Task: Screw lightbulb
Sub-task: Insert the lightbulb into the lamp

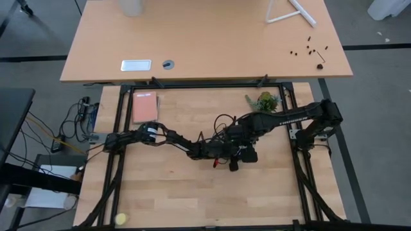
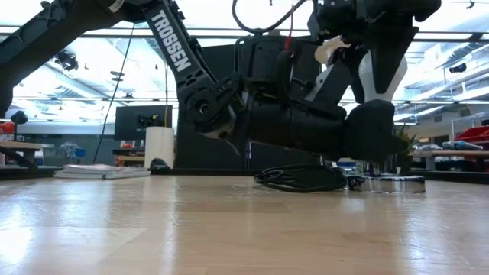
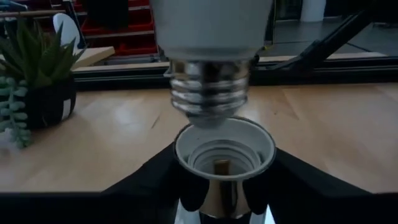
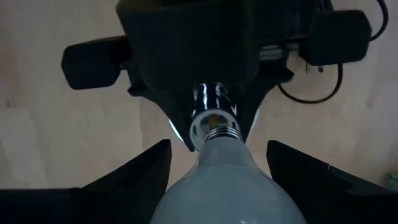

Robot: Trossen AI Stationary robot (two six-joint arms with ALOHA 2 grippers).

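Note:
The lightbulb (image 4: 224, 183) is white with a grey screw base (image 3: 210, 93). It sits in my right gripper (image 4: 219, 186), which is above the middle of the table (image 1: 235, 160). My left gripper (image 3: 224, 202) is shut on a chrome socket (image 3: 225, 149) with a white threaded mouth, right below the bulb (image 1: 218, 153). The tip of the base stands at the socket's mouth. Whether they touch, I cannot tell. My left gripper pinches the socket's chrome body (image 3: 219, 198) below its mouth between its two fingers. The fingers come level from the table's left. The socket stands on the table with its mouth up. My right gripper pinches the bulb's wide glass part (image 4: 186, 199) between its two fingers (image 4: 140, 171). The fingers come from above and point down. The bulb hangs with its screw base (image 4: 221, 132) down, over the socket (image 4: 210, 119).
A coiled black cord (image 2: 302, 178) and a round silvery disc (image 2: 393, 183) lie on the table under the arms. A small potted plant (image 1: 266, 101) stands at the far right, a pink book (image 1: 144, 107) at the far left, and a yellow ball (image 1: 121, 219) near the front left.

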